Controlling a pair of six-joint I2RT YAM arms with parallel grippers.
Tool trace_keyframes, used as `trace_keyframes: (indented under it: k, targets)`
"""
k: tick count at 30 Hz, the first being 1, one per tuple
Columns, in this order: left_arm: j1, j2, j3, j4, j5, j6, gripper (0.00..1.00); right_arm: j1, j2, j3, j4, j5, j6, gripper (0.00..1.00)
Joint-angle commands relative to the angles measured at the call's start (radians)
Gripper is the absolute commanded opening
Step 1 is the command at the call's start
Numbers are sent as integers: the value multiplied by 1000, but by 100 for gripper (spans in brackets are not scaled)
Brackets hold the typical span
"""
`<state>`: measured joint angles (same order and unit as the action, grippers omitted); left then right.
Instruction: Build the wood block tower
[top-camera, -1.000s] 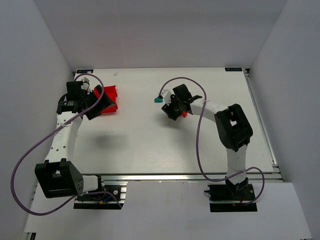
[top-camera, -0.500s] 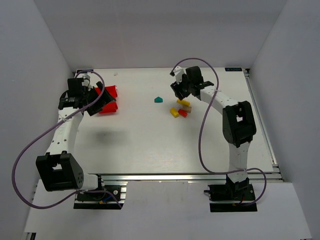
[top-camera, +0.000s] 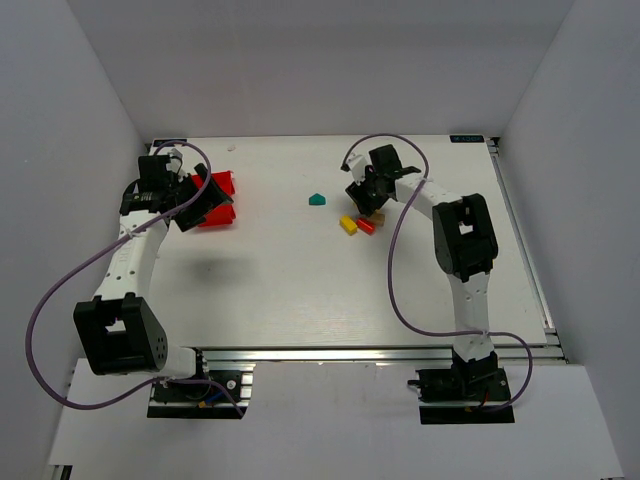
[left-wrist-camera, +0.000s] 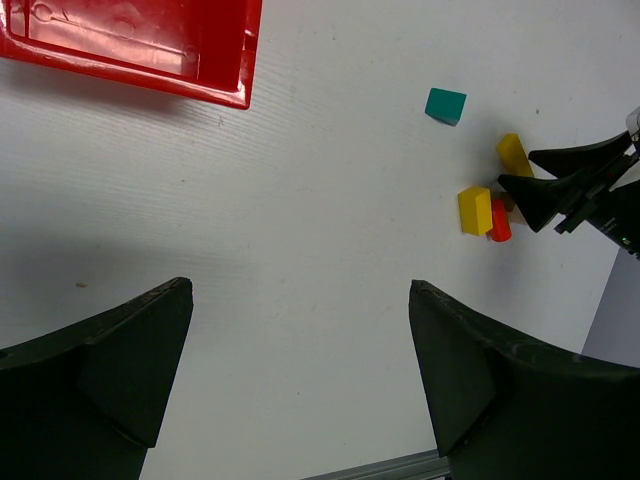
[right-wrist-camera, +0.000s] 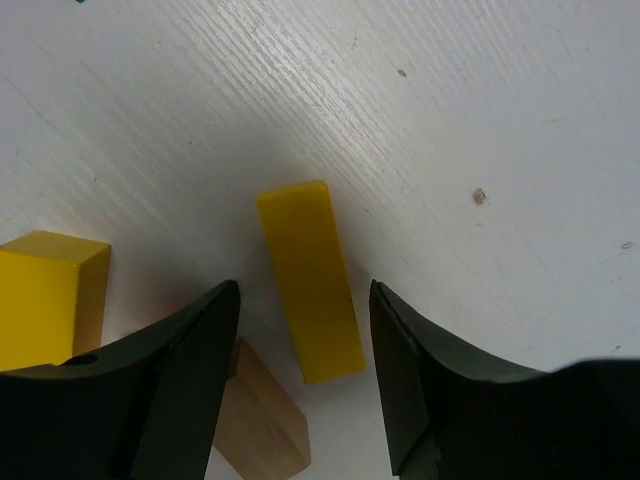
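My right end effector (right-wrist-camera: 303, 296) hangs half open and empty astride the long yellow block (right-wrist-camera: 311, 283), flat on the table (right-wrist-camera: 480, 120) beside a bare wooden block (right-wrist-camera: 262, 415), nothing stacked yet; next, I judge, I must lower and close.

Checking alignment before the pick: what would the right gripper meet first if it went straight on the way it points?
The long yellow block, lying flat on the table between the open fingers of the right gripper. How far above it is unclear; one finger may also brush the plain wooden block.
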<state>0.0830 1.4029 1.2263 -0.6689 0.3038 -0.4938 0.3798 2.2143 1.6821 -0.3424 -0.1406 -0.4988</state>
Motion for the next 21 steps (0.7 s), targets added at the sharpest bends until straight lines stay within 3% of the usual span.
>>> trace_keyframes:
  k: [1, 9, 15, 21]
  targets:
    - [-2, -5, 35, 14, 3, 9, 98, -7, 15, 44, -27, 16, -17, 60]
    - [-2, 8, 32, 19, 8, 12, 98, -22, 18, 68, -6, -28, -3, 26]
    - [0, 11, 32, 28, 50, 17, 98, -19, -31, 97, 9, -106, -21, 20]
    - [-2, 5, 25, 48, 150, 29, 98, -12, -180, -13, 57, -340, -53, 19]
